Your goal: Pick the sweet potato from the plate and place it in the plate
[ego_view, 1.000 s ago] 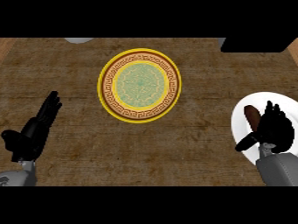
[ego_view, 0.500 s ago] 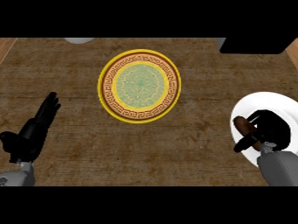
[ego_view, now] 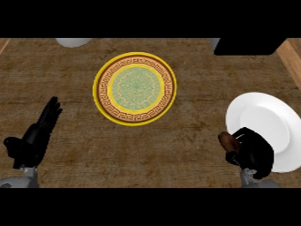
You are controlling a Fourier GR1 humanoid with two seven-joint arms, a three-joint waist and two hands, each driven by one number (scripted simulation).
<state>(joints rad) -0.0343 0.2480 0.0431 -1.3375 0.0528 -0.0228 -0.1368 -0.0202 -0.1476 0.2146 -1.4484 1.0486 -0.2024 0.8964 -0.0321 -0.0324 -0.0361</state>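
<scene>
Head view: I see the right hand [ego_view: 253, 152] at the lower right, its fingers curled round the sweet potato [ego_view: 227, 141], whose brown end shows at the hand's left side. Hand and sweet potato sit at the lower left rim of the white plate [ego_view: 276, 119], the potato just off its edge over the brown counter [ego_view: 74, 88]. The yellow patterned plate [ego_view: 135, 88] lies well apart, toward the centre, with nothing on it. The left hand [ego_view: 35, 139] rests at the lower left, fingers straight and holding nothing. A dark object [ego_view: 249, 46] sits at the top right edge.
</scene>
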